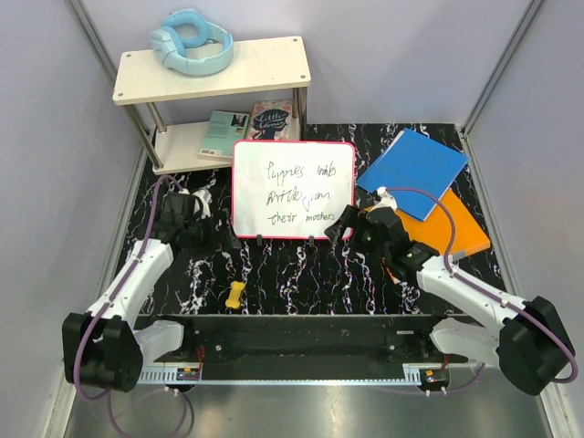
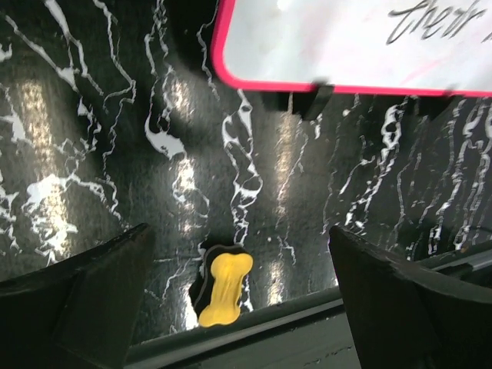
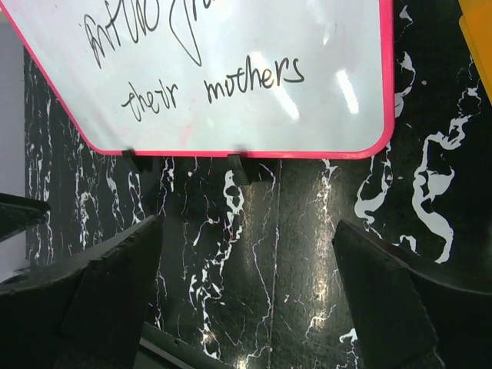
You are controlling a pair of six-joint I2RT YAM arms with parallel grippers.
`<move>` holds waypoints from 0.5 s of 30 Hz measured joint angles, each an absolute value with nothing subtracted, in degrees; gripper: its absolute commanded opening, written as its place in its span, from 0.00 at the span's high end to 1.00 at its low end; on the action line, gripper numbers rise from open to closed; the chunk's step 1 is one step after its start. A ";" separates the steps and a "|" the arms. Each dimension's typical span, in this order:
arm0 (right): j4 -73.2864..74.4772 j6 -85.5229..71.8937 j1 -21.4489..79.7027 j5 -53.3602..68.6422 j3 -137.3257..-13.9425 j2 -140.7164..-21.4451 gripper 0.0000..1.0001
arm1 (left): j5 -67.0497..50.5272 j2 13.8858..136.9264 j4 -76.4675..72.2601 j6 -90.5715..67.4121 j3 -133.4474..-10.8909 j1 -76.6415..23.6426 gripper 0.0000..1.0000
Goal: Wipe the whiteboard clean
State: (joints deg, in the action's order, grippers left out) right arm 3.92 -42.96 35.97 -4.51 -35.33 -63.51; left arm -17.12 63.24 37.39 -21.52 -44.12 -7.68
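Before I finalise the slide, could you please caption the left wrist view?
Open left hand over the marbled table, yellow bone-shaped object near, whiteboard corner beyond.

The top external camera is looking down from above and behind the robot, taking in the whole table [image 1: 301, 274]; the left wrist camera is hovering close over the tabletop, facing the near left corner of the whiteboard [image 2: 346, 38]; the right wrist camera is sitting similarly low, seemingly somewhat rotated, catching the board's near right corner; all three are sharing that near edge.
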 measured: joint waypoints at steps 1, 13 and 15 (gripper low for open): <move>3.20 -43.07 35.97 -4.71 -34.81 -63.16 0.00 | -16.27 63.53 38.17 -21.52 -44.21 -8.05 0.01; -2.59 -43.79 35.97 -4.80 -33.63 -65.76 0.00 | -6.94 71.11 45.23 -29.71 -43.29 -21.63 0.05; -3.33 -43.83 35.94 -4.73 -33.26 -65.80 0.00 | -4.78 73.19 45.93 -32.21 -42.74 -25.96 0.07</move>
